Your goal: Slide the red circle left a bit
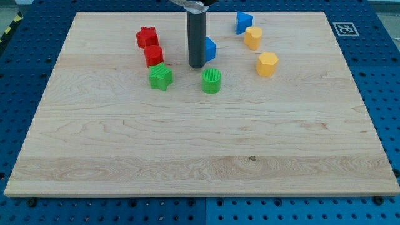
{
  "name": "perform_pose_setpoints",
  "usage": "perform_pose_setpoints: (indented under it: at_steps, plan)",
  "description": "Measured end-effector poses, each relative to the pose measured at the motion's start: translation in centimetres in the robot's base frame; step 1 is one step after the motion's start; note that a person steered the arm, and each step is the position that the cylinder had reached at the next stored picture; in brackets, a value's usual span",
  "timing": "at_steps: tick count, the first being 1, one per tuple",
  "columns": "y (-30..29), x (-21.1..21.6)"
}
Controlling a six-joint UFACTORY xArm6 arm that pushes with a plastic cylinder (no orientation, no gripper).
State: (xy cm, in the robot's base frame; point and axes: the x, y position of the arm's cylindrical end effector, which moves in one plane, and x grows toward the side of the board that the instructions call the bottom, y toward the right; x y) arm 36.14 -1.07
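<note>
Sitting well left of my tip: red circle.

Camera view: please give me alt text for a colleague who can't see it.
My tip rests on the wooden board, right of the red circle, with a blue block just behind. Nearby: red star, green star, green circle, another blue block, two yellow blocks.

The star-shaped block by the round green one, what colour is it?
Green. The green star shows clearly in the camera view, left of the green circle.
</note>
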Motion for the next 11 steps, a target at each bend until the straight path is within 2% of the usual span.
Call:
perform_pose_setpoints:
  at_steps: [3,6,9,11]
  plan:
    - [-2.1,0.0]
    - [-4.1,-2.3]
    - [-7.1,-0.6]
    - [-8.2,-3.6]
